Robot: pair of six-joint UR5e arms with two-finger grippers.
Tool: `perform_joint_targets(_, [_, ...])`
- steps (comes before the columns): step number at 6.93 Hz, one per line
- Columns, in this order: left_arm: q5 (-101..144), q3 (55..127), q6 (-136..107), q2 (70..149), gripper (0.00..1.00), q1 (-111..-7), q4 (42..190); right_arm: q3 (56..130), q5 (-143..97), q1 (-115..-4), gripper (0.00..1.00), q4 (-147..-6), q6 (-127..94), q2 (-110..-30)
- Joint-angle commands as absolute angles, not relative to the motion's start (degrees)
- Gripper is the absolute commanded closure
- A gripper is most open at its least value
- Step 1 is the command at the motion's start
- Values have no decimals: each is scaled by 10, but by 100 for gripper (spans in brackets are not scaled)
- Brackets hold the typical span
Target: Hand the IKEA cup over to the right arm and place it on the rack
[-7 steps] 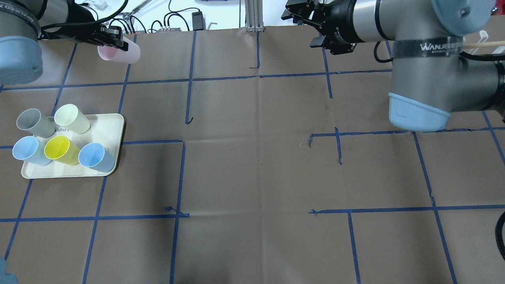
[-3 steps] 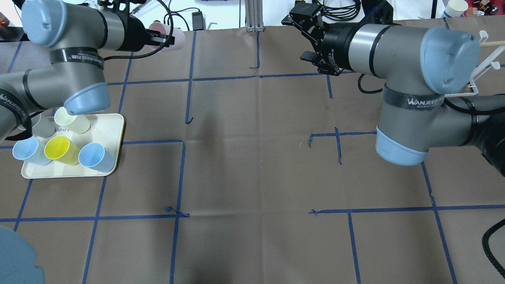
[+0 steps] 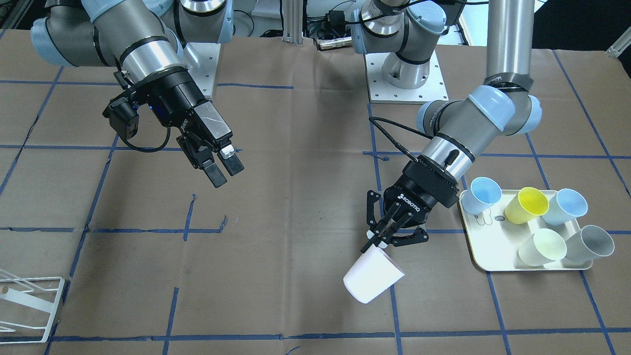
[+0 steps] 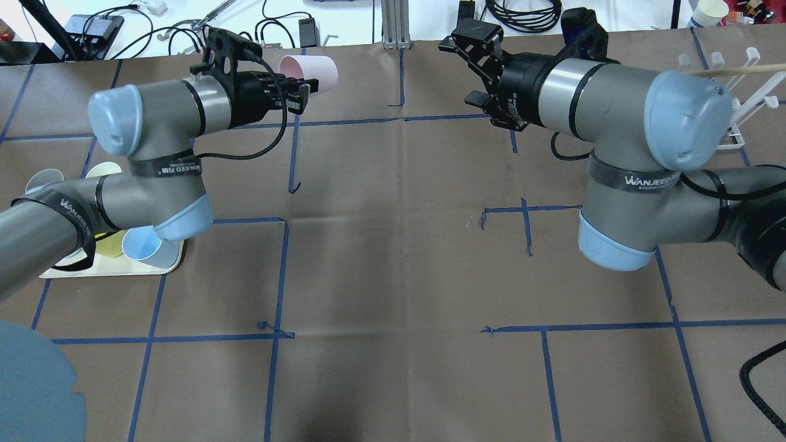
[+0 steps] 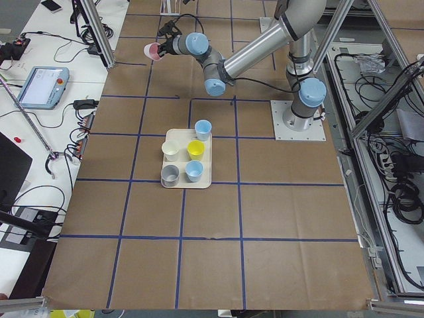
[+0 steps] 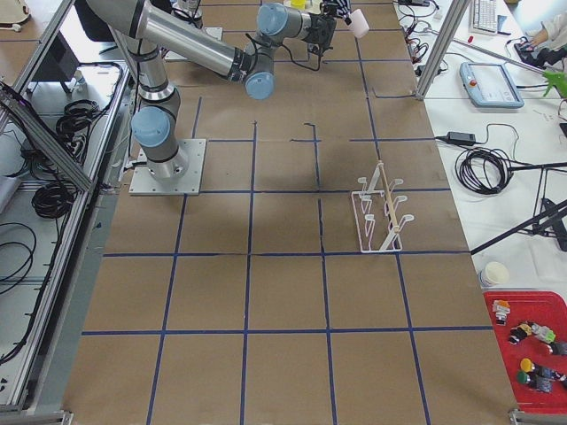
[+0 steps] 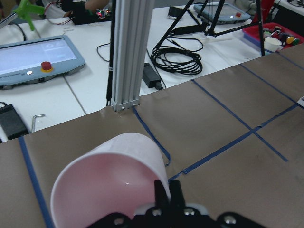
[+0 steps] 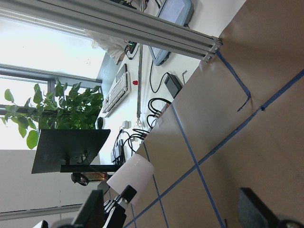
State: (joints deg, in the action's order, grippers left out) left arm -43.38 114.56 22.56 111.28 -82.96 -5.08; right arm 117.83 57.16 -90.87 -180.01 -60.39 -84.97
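Pink cup (image 3: 372, 281): rim-pinched by left hand (image 3: 378, 240), near operator-side edge of desk (image 3: 296, 305). Right hand (image 3: 226, 172): empty, jaws apart. Hazard: shallow pinch may let cup pivot or drop at handover.

The overhead camera hangs behind the robot, high over its shoulders, looking forward and down across the tabletop (image 4: 393, 276). The front camera stands opposite, facing the robot and tilted steeply down. It shares that brown surface mirrored: the tray (image 3: 493, 268) sits about 3 o'clock there and about 9 o'clock from overhead. Two end cameras look down the table's length from high and far off, each taking in only its own end of the surface. The right one has the rack (image 6: 381, 212) near centre. The left wrist camera sits very close behind the pink cup (image 7: 109, 175) pinched in the left claw (image 7: 168, 194), looking out past the tabletop's far edge. The right wrist camera, rolled sideways, catches the same cup small, about 7 o'clock.
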Motion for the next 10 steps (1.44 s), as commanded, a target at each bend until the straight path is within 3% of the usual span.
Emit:
perform_joint_targets(1, [-285,1172,221,1144,100,-831,-185,1180,571,-909,0,-1921,-672,-800])
perform_joint_targets(3, [-175,1172,219,1126,100,-833,-202,1180,544,-908,0,-2085,-783,-749])
perform_joint_targets(7, [-124,1170,97,1146,100,-833,-369,1215,547,-907,0,-2159,-838,-737])
perform_joint_targets(10, [-140,1170,76,1143,99,-844,-371,1267,615,-907,0,-2262,-882,-725])
